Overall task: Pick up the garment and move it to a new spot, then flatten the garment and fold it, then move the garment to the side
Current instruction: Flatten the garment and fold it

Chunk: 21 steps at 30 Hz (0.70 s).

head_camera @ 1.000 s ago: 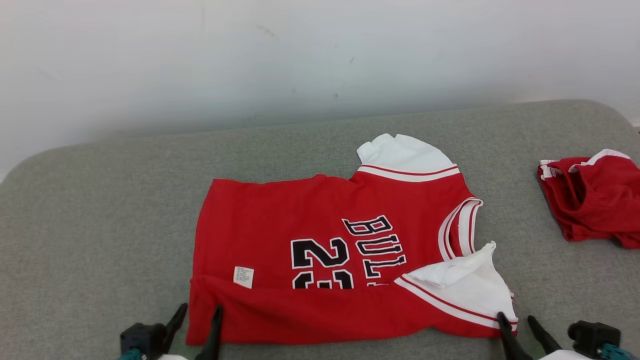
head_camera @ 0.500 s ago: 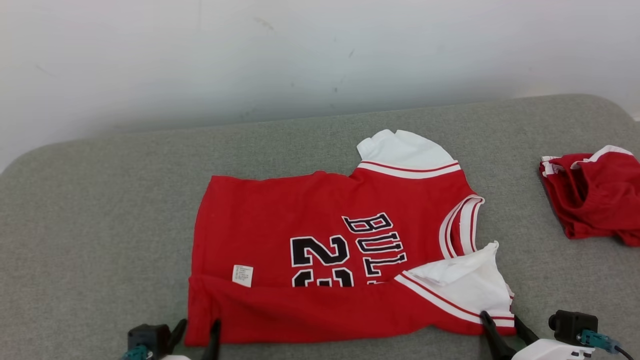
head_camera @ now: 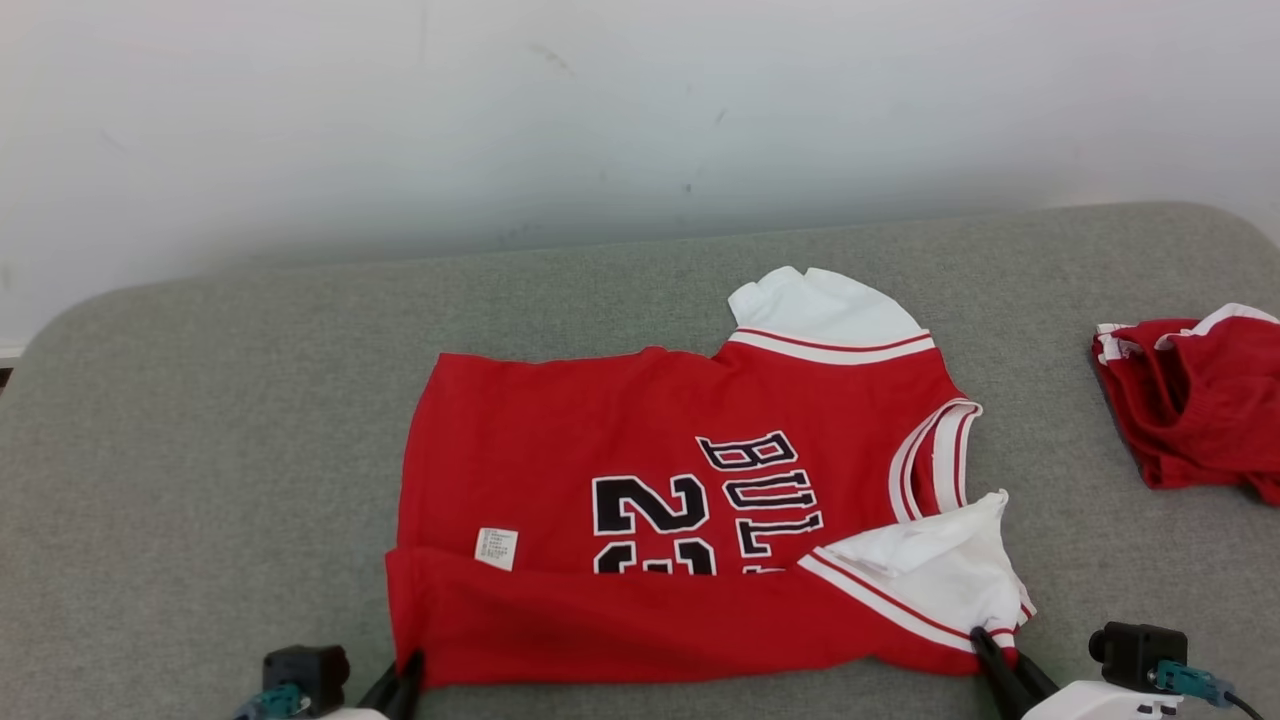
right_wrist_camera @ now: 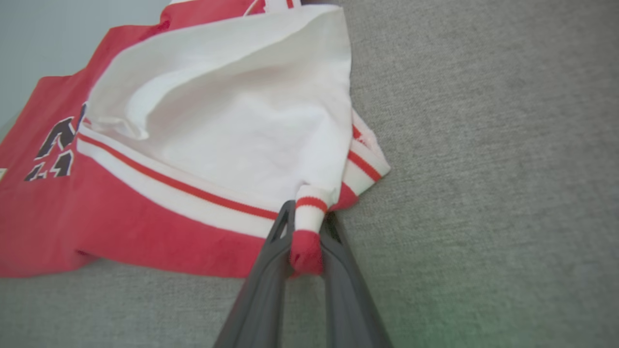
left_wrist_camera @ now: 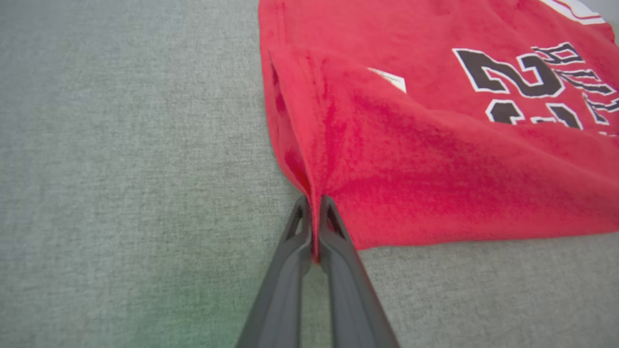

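The garment (head_camera: 660, 500) is a red jersey with black lettering and white sleeves, lying on the grey cushion with its near edge folded over. My left gripper (head_camera: 408, 668) is shut on the near left corner of the garment (left_wrist_camera: 411, 159); in the left wrist view its fingers (left_wrist_camera: 338, 251) pinch a raised red fold. At the near right, my right gripper (head_camera: 992, 655) is shut on the trimmed sleeve corner of the garment (right_wrist_camera: 222, 121); a bunch of red and white cloth sits between its fingers (right_wrist_camera: 271, 261).
A second red garment (head_camera: 1195, 400) lies crumpled at the right edge of the grey cushion (head_camera: 200, 450). A pale wall rises behind the cushion's far edge. Bare cushion stretches to the left of the jersey.
Both grippers have closed from open onto the jersey's near corners, the right one shifting left to the sleeve corner. The head view has shifted slightly.
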Tool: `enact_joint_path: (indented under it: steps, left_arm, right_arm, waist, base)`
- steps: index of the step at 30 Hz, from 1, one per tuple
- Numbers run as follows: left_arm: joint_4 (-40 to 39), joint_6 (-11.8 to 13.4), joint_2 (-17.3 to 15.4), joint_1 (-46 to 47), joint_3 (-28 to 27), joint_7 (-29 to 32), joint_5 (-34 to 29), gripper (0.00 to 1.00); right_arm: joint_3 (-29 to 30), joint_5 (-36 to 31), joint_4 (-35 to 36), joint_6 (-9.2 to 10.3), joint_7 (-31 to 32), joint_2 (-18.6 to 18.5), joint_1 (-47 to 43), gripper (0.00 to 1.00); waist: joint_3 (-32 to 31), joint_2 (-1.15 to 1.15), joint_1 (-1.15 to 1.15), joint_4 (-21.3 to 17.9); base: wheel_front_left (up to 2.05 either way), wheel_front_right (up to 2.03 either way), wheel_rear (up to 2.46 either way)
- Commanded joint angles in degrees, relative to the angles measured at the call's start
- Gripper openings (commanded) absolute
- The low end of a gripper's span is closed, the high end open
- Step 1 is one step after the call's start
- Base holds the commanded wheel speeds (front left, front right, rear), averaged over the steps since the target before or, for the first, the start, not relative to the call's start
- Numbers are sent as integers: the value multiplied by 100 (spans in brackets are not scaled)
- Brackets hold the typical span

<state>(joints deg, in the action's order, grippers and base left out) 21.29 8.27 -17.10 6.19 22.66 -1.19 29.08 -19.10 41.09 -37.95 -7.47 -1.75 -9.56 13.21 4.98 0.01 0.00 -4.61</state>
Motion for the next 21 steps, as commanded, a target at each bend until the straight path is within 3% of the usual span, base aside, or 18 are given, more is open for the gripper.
enact_joint_path:
  steps: [1,9,16,21]
  left_arm:
    - [-41,1,-87,-62,-39,-31,39,0]
    - [-481,-93,-301,-95,-59,310,204,0]
    - [-1087,-145,-709,-357,4,1031,322,0]
    - [-1484,-96,-861,-650,50,1388,416,0]
  right_arm:
    - [-36,33,8,-2,-34,-71,85,0]
    - [-170,346,555,-2,163,-506,92,0]
    - [-121,676,1375,-2,888,-1020,-265,0]
    - [30,799,1825,-1,1273,-1195,-652,0]
  waist:
    - [-26,-1,0,-4]
    - [-212,-1,0,30]
    - [-284,-1,0,101]
    - [-332,-1,0,144]
  base:
    - [0,0,0]
    - [0,0,0]
    - [0,0,0]
    - [0,0,0]
